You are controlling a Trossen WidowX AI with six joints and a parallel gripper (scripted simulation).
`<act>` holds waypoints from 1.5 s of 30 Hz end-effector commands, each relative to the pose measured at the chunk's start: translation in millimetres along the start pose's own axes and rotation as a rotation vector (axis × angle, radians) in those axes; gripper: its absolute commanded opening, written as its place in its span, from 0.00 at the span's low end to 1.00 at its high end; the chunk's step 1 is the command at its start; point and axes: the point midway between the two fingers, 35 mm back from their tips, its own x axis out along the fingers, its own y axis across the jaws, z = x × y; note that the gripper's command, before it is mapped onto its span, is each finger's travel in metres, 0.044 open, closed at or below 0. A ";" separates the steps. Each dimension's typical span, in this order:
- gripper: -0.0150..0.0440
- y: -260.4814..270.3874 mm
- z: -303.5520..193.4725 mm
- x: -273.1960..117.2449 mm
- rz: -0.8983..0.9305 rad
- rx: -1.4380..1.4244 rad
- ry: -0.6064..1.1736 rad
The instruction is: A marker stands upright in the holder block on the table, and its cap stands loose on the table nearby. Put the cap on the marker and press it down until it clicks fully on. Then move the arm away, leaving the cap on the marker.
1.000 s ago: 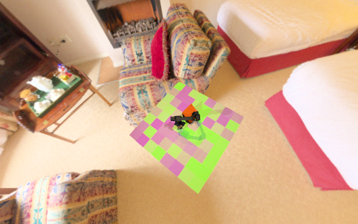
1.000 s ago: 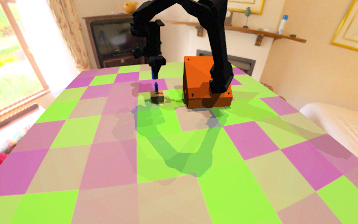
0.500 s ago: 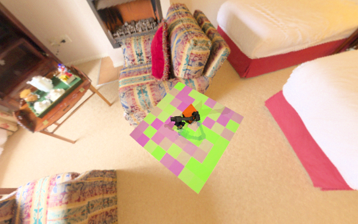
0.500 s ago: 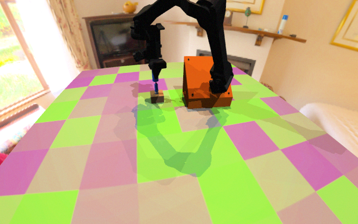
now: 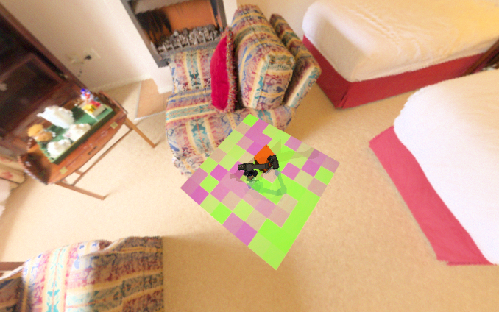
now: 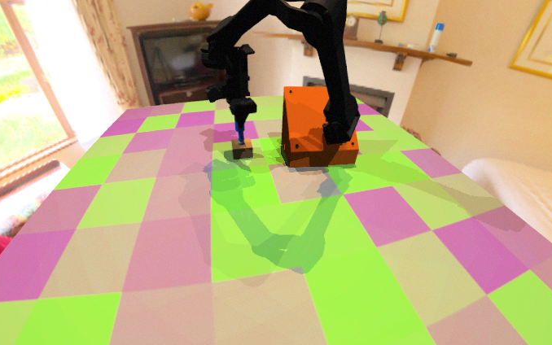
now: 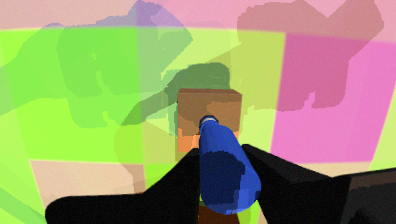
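Note:
The holder block, a small brown block, stands on the checkered table. The marker is upright in it; only a short lower part and a dark collar with a pale spot show. My gripper is shut on the blue cap and points down above the block. The cap is upright, in line with the marker, and its lower end meets or overlaps the marker's upper part. How far the cap is on, I cannot tell.
The orange base block stands beside the holder block, to its right in the exterior view, with the arm rising from it. The arm's shadows fall across the checkered table.

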 end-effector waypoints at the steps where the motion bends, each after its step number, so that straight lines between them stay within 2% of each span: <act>1: 0.25 1.5 0.2 11.8 0.008 0.000 0.006; 12: 0.25 2.6 -0.5 27.8 0.010 0.000 0.005; 45: 0.25 2.6 -0.6 28.1 0.010 0.000 0.005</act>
